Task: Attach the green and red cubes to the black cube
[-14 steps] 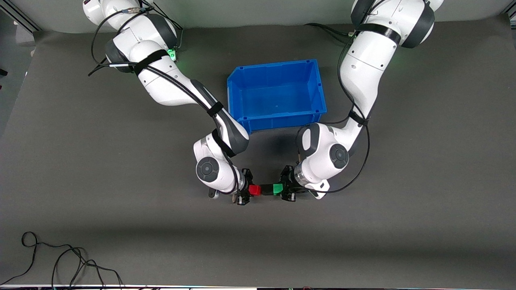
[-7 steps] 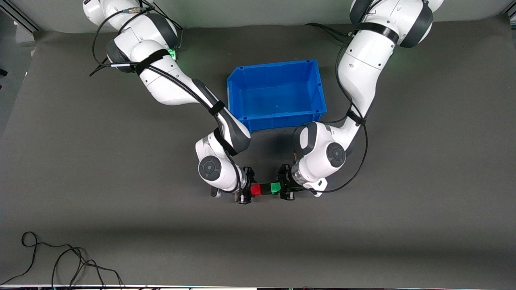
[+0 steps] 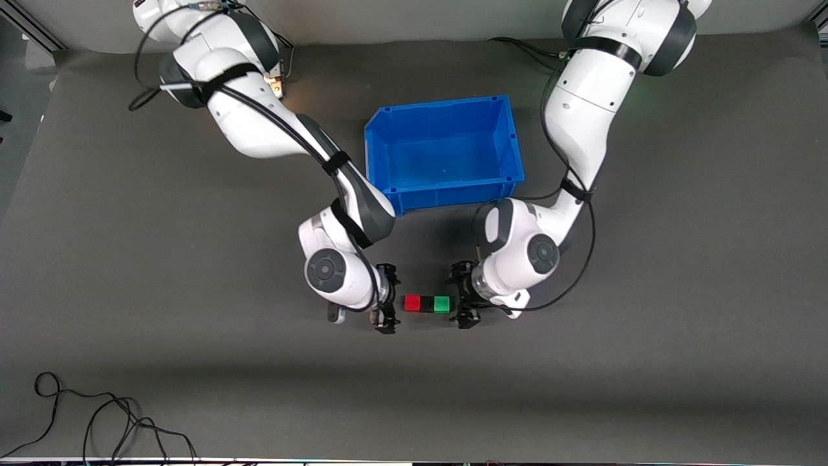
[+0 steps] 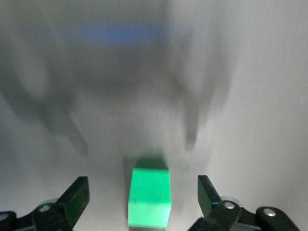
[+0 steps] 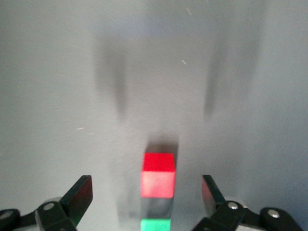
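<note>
- You have the three cubes in one row on the mat (image 3: 162, 272), nearer the front camera than the bin (image 3: 444, 153).
- The black cube (image 3: 427, 304) sits in the middle, with the red cube (image 3: 412, 303) touching it on the right arm's side.
- The green cube (image 3: 442, 304) touches the black cube on the left arm's side.
- Your right gripper (image 3: 387, 307) is just beside the red cube, apart from it, fingers spread wide and holding nothing.
- In the right wrist view the red cube (image 5: 158, 175) lies between the two open fingers (image 5: 77, 197) with clear gaps on both sides; the black cube (image 5: 156, 210) and a strip of the green cube (image 5: 155, 225) line up with it.
- Your left gripper (image 3: 465, 303) is just beside the green cube, also apart from it, fingers wide and holding nothing.
- In the left wrist view the green cube (image 4: 150, 196) sits between that gripper's fingers (image 4: 208, 195), touching neither; a sliver of the black cube shows below it, and the red cube is out of view.
- The blue bin stands between the two arms' forearms, and you can see nothing inside it.
- A loose black cable (image 3: 97, 421) lies on the mat at the edge nearest the front camera, toward the right arm's end, well apart from the cubes.
</note>
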You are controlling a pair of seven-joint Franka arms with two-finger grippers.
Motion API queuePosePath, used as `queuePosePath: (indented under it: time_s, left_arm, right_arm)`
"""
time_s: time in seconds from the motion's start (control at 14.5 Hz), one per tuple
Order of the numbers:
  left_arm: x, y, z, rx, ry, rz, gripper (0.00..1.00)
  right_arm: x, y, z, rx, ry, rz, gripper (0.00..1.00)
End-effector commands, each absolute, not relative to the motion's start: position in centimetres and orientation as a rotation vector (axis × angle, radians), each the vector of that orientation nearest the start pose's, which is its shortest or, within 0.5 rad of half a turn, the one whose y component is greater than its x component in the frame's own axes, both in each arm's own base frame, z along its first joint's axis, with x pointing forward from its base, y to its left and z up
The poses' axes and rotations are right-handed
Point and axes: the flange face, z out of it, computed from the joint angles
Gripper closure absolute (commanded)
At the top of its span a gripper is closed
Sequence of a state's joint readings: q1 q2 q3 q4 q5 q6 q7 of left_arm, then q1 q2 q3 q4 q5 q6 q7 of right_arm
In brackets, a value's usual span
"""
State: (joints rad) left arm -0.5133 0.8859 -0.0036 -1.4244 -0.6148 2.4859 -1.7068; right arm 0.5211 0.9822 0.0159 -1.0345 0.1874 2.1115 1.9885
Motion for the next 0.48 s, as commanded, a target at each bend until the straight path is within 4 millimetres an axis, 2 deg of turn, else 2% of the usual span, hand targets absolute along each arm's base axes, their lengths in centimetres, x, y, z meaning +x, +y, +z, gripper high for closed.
queuePosePath:
  time_s: [0.0,0.14,0.21,0.28,0.35,0.42]
  left_arm:
    - [66.7,-30.8,21.1,1.915,2.096,-0.443,0.0]
    - [67.6,-25.7,23.3,2.046,2.017,-0.468,0.0]
    - [67.6,-23.1,24.7,2.12,1.955,-0.488,0.0]
    - [67.7,-19.9,26.2,2.205,1.896,-0.482,0.0]
    - [67.4,-16.8,27.6,2.287,1.833,-0.491,0.0]
    - [67.3,-13.9,29.0,2.356,1.777,-0.499,0.0]
  right_arm:
    - [66.8,38.6,29.2,-2.319,1.937,0.121,0.0]
    - [66.0,37.5,32.7,-2.438,1.842,0.134,0.0]
    - [66.0,36.0,34.7,-2.488,1.828,0.139,0.0]
    - [66.1,35.0,36.4,-2.568,1.723,0.133,0.0]
    - [66.5,33.2,38.4,-2.676,1.525,0.125,0.0]
    - [66.1,31.6,39.8,-2.756,1.426,0.172,0.0]
